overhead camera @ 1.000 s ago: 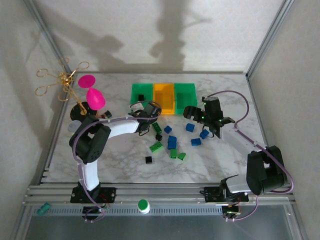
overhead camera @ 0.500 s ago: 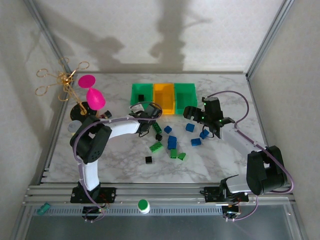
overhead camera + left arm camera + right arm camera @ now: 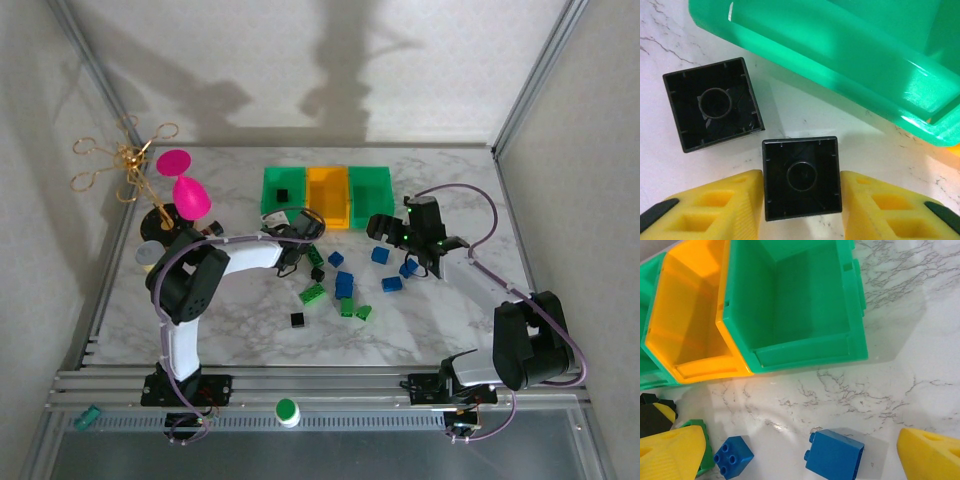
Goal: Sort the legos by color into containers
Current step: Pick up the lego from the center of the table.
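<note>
Left gripper (image 3: 801,176) has its fingers (image 3: 720,205) closing in on two opposite sides of a black brick (image 3: 801,165), so that's not clamped yet. The brick sits hollow side up on the table (image 3: 790,107), just in front of the left green bin (image 3: 850,55) and not touching its wall. It's square, so there's no long axis to fuss over. A second black brick (image 3: 713,111) lies right beside it, also just short of that bin and clear of the fingers.

From above, that bin already has a third black brick (image 3: 283,194) inside, so I'd guess black goes there. The bin is straight ahead past the fingertips, so the move is up and over the near wall, and the left arm is way closer. Right gripper (image 3: 800,445) is spread wide holding nothing, well off to that bin's right, with a blue brick (image 3: 835,456) on the table between its fingers.
</note>
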Robot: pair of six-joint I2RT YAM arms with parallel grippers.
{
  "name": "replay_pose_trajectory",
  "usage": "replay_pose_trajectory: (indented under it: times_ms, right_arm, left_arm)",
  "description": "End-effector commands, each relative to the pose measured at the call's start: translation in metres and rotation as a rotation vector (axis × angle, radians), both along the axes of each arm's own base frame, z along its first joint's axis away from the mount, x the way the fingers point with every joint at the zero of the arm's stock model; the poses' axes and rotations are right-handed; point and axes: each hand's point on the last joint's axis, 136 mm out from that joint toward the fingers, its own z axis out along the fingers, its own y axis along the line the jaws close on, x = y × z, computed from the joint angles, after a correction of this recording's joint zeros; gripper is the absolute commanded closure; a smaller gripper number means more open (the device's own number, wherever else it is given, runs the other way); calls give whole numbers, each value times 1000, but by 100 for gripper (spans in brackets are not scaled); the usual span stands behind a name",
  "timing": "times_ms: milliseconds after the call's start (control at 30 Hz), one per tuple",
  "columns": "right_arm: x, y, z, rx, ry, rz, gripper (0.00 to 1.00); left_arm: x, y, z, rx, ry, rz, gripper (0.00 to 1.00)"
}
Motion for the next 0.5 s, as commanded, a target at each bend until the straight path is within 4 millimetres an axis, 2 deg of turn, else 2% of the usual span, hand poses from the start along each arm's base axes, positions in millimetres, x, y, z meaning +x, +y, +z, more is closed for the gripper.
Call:
replay_pose_trajectory:
  times_ms: [0, 300, 467]
  right_arm:
    - [-3, 4, 7, 23, -18, 5, 1]
    - [-6, 5, 14, 12, -32, 22, 1]
    - [-9, 4, 11, -1, -25, 28, 1]
  left_arm:
    - [-1, 0, 4, 39, 1, -4, 59]
    - [-9, 2, 19, 59, -17, -25, 62]
    - [-15, 7, 23, 80, -16, -40, 64]
